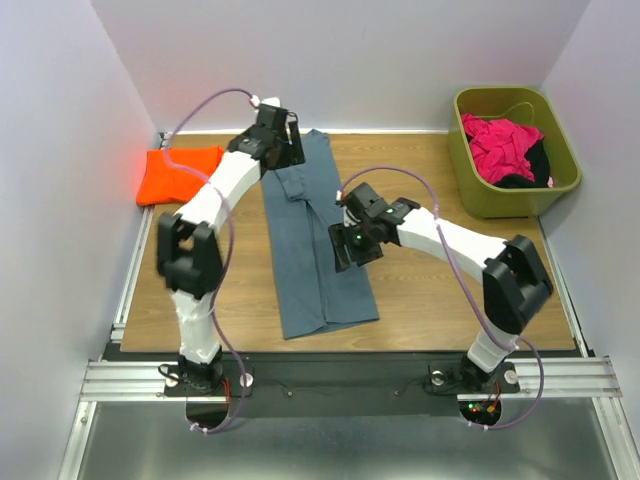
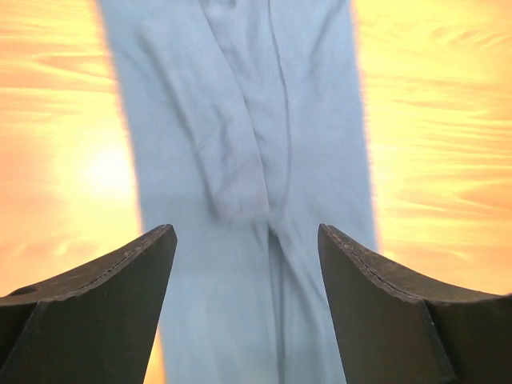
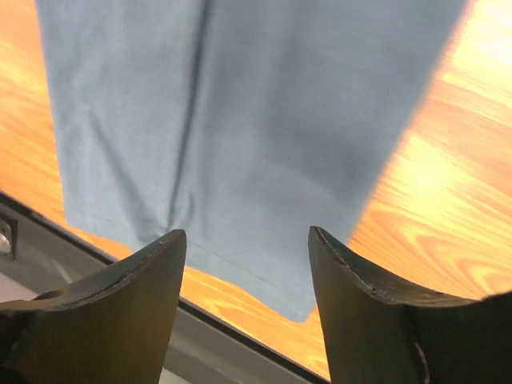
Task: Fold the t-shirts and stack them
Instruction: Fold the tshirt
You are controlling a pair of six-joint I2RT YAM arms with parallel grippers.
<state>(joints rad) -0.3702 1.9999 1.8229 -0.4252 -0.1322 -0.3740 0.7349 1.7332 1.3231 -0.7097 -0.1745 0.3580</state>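
Blue-grey t-shirt (image 1: 320, 270) centred as a long strip; orange t-shirt (image 1: 178, 175) folded at far-left corner. Left gripper (image 1: 284, 142) above far end, right gripper (image 1: 345, 250) above near half, both splayed, empty. Best pinched through all layers, folded squarely.

You've got nothing to read here: no lettering, label, brand mark or number shows legibly in any of the three views.
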